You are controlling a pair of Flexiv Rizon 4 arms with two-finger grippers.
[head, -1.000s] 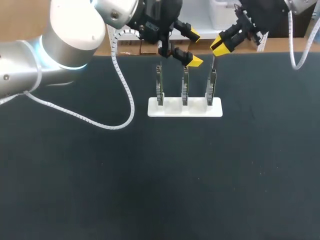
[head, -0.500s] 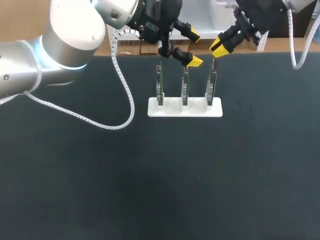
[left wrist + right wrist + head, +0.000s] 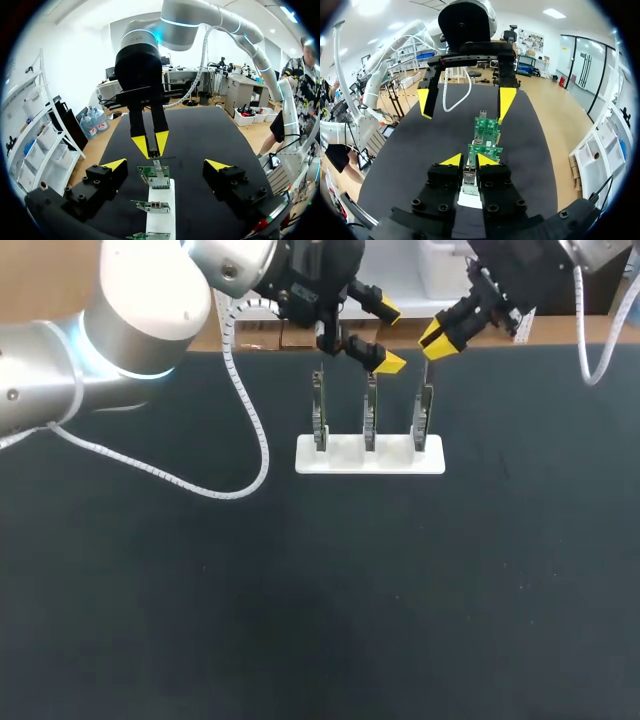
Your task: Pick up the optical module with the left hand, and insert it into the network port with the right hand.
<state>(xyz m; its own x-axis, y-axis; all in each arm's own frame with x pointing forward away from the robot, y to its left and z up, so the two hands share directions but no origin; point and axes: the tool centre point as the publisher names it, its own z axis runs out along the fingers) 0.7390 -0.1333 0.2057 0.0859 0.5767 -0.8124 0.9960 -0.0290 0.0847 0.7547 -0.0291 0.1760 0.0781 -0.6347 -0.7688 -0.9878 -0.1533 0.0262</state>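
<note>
Three green boards with network ports stand upright in a white holder (image 3: 345,456). My right gripper (image 3: 437,338) hangs over the right-hand board (image 3: 424,412), shut on the slim silver optical module (image 3: 469,177), which shows between its fingers in the right wrist view. The module (image 3: 158,168) points down, its lower end at that board's top edge. My left gripper (image 3: 388,335) stands wide open above the middle board (image 3: 370,412), with nothing between its fingers (image 3: 115,164). In the left wrist view, the right gripper (image 3: 151,144) faces it from across the boards.
The third board (image 3: 319,412) stands at the holder's left end. The holder sits near the far edge of the black table (image 3: 320,590). The left arm's white cable (image 3: 250,420) loops down over the table to the left of the holder.
The right gripper has barely moved over the right-hand board. The left arm has kept still.
</note>
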